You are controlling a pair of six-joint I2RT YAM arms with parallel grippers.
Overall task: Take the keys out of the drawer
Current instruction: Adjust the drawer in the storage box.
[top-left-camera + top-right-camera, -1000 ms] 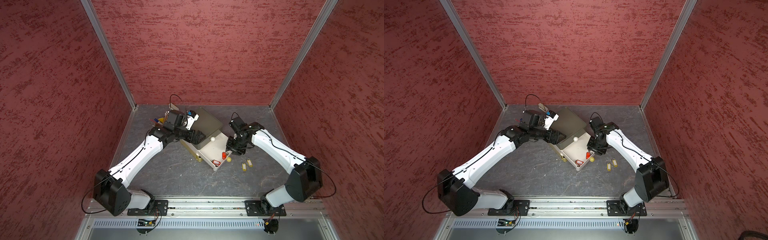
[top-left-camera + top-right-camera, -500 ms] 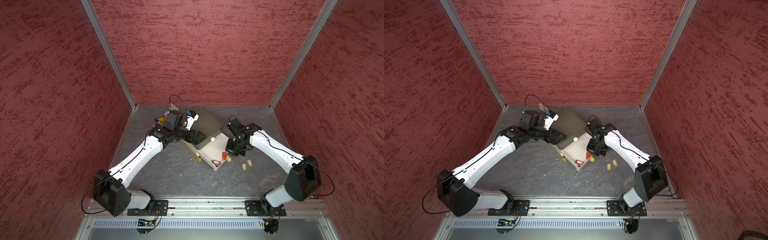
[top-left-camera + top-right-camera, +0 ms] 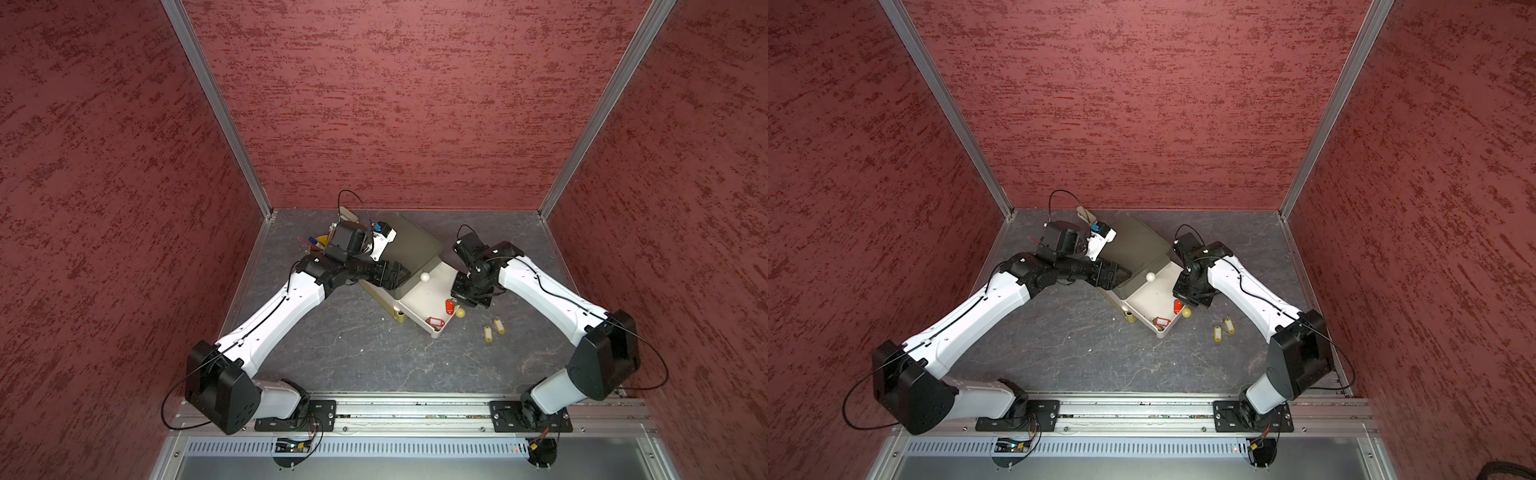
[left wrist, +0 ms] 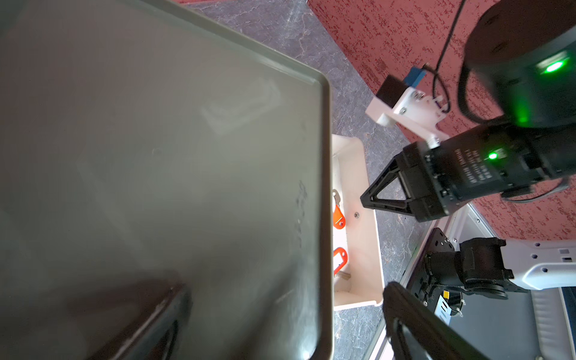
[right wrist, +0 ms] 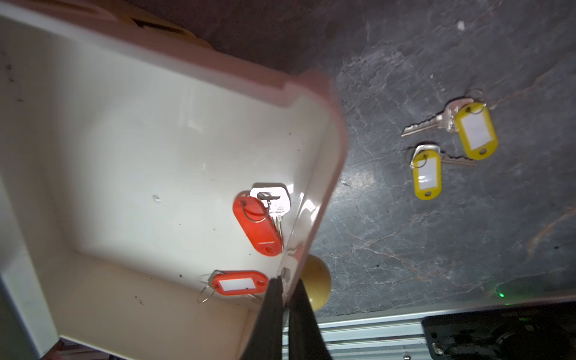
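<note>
Red-tagged keys [image 5: 257, 224]: two, flat on the floor of the open drawer [image 5: 124, 140], in the corner nearest the knob [image 5: 314, 286]. One tight along the knob-bearing wall, one along the adjoining wall.
Yellow-tagged keys [image 5: 475, 131]: two, out on the tabletop [image 5: 436, 249], on the drawer's knob side, apart from it.
Black-tagged keys: none in view.
Right hand [image 5: 286, 283]: closed, tips at the drawer's knob wall, just beside the nearer red tag. No key between them. Nipping the wall or only above it, cannot tell.
Left hand [image 3: 395, 275]: spread wide across the edge of the grey top [image 4: 156, 124] above the drawer. Nothing seen held.
Risk: probably an empty lift, tips shut off the tag. Drawer shoved by a nudge on its wall. Scant room for a finger between tag and wall. Dangling key snagging the rim.
Writing: tag inserts white, blank. Print on the right hand's housing too blurred to read.
</note>
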